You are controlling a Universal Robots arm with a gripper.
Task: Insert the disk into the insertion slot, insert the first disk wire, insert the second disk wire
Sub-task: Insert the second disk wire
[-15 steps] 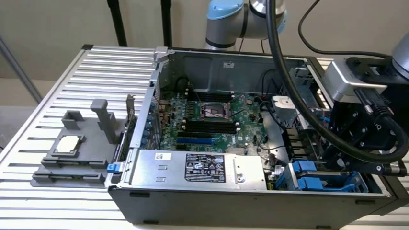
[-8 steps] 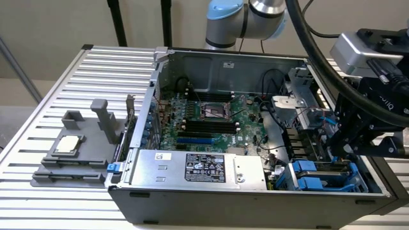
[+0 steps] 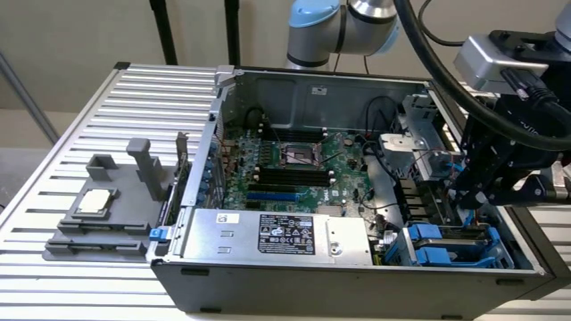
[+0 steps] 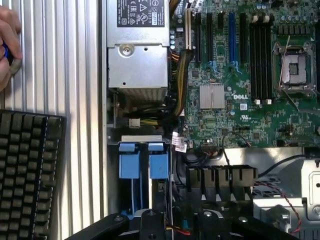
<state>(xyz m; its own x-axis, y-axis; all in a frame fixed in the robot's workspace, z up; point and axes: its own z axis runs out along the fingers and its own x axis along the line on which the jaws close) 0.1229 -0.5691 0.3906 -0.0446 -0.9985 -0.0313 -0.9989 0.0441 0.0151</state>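
- Gripper (image 3: pixel 477 194) hangs low inside the case beside the insertion slot (image 3: pixel 455 246); its fingers are part open.
- Disk (image 4: pixel 142 165) sits in that slot.
- Risk, I'd say: snagging loose wires (image 4: pixel 280 187) crowding the cage.

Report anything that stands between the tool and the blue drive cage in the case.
Nothing visible does. The tool hangs inside the open case, just above the insertion slot, whose blue clips face it uncovered. The cable bundle runs beside the slot, not across it.
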